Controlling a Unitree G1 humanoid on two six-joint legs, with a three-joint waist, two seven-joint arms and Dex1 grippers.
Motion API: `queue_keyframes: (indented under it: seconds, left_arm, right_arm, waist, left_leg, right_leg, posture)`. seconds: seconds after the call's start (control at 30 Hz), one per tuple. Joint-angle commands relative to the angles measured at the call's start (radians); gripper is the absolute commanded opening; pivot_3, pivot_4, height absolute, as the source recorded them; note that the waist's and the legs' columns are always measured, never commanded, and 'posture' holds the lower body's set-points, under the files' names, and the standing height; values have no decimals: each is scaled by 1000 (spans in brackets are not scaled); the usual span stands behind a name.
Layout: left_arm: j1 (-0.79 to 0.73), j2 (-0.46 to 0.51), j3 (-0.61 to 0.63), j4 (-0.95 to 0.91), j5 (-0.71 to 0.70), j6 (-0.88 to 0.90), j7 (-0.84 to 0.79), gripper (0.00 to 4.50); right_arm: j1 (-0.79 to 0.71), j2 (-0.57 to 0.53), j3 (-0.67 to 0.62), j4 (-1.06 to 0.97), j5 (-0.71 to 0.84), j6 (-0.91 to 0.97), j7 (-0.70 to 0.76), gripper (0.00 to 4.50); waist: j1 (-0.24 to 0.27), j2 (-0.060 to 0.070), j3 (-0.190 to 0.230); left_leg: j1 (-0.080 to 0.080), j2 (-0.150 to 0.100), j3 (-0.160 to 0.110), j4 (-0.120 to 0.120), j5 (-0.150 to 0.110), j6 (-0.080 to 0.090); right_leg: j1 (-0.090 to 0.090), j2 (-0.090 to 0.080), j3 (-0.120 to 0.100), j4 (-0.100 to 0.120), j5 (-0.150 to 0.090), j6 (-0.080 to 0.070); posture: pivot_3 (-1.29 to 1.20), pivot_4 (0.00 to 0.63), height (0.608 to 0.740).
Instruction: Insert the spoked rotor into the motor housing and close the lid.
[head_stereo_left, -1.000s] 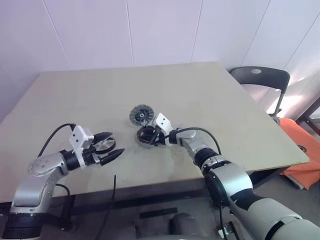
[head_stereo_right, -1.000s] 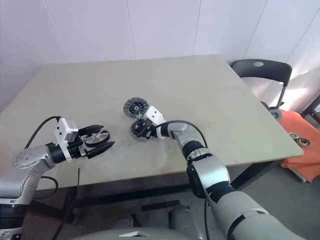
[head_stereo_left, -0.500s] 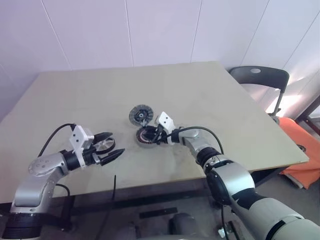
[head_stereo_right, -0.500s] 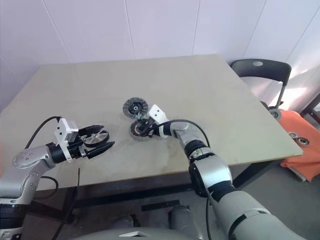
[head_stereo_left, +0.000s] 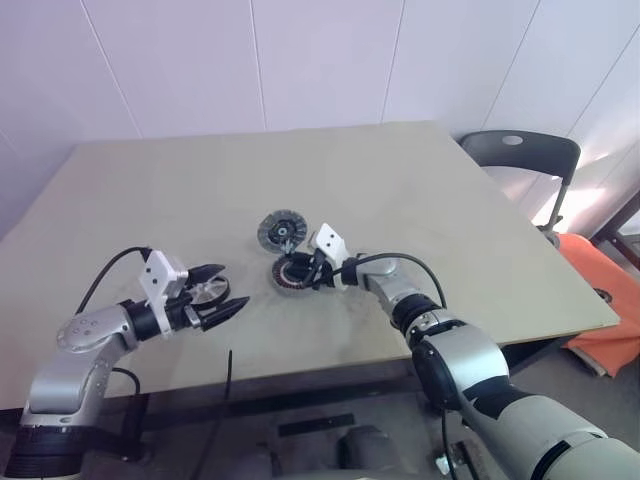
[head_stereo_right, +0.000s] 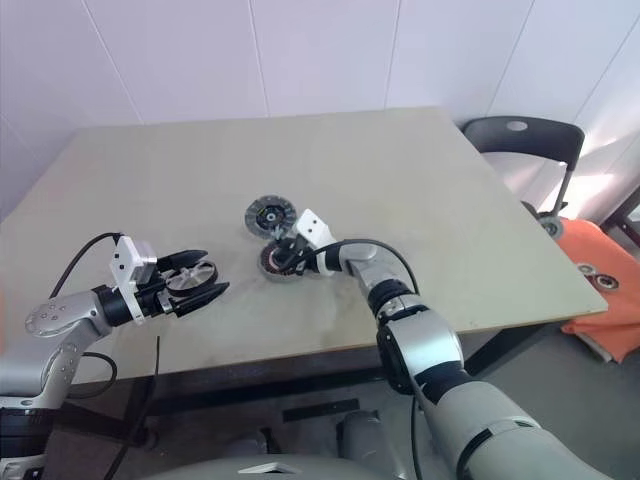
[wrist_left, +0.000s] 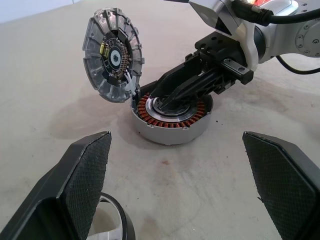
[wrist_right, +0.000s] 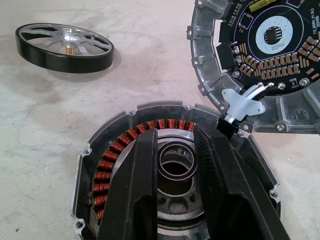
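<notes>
Copper wire rings the motor housing (wrist_right: 175, 185), which sits on the table (head_stereo_left: 430, 190) with its middle hole open and ready. I have the right gripper (wrist_right: 177, 150) reaching into that silver middle, its two black fingers nearly together, I think to keep the housing from sliding. The lid (wrist_left: 112, 55) is flipped open and leans at the housing's edge, joined by a small wire, so it is out of the way. The spoked rotor (wrist_right: 64, 46) lies flat nearby, below the wide-open fingers of my left gripper (head_stereo_left: 216, 292), not yet picked up.
</notes>
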Motion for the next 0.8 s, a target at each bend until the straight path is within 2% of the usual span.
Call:
queue_keyframes:
  seconds: [0.03, 0.3, 0.33, 0.37, 0.8]
  left_arm:
    - [-6, 1, 7, -31, -3, -10, 1, 4500]
    - [-8, 0, 6, -24, 0, -15, -1, 4500]
    - [-9, 0, 5, -23, 1, -15, -1, 4500]
    - [-9, -1, 5, -22, 1, -15, -1, 4500]
    - [-10, -9, 3, -13, 7, -20, -4, 4500]
  right_arm:
    - [-16, -4, 4, -7, -9, -5, -10, 735]
    - [-9, -15, 14, -8, -16, -10, 8, 735]
    - [-8, -18, 16, -7, -18, -4, 5, 1454]
    - [-7, -20, 15, -6, -15, 4, 20, 1630]
    - [-5, -22, 9, -12, 0, 15, 61, 1630]
  waist:
    - [0, 0, 0]
    - [0, 0, 0]
    - [0, 0, 0]
    - [0, 0, 0]
    - [1, 0, 0]
  left_leg:
    - [0, 0, 0, 0, 0, 0]
    - [0, 0, 0, 0, 0, 0]
    - [0, 0, 0, 0, 0, 0]
    - [0, 0, 0, 0, 0, 0]
    - [0, 0, 0, -1, 0, 0]
  right_leg:
    - [0, 0, 0, 0, 0, 0]
    - [0, 0, 0, 0, 0, 0]
    - [0, 0, 0, 0, 0, 0]
    - [0, 0, 0, 0, 0, 0]
    - [0, 0, 0, -1, 0, 0]
  posture:
    - [0, 0, 740]
    - [0, 0, 740]
    - [0, 0, 740]
    - [0, 0, 740]
    - [0, 0, 740]
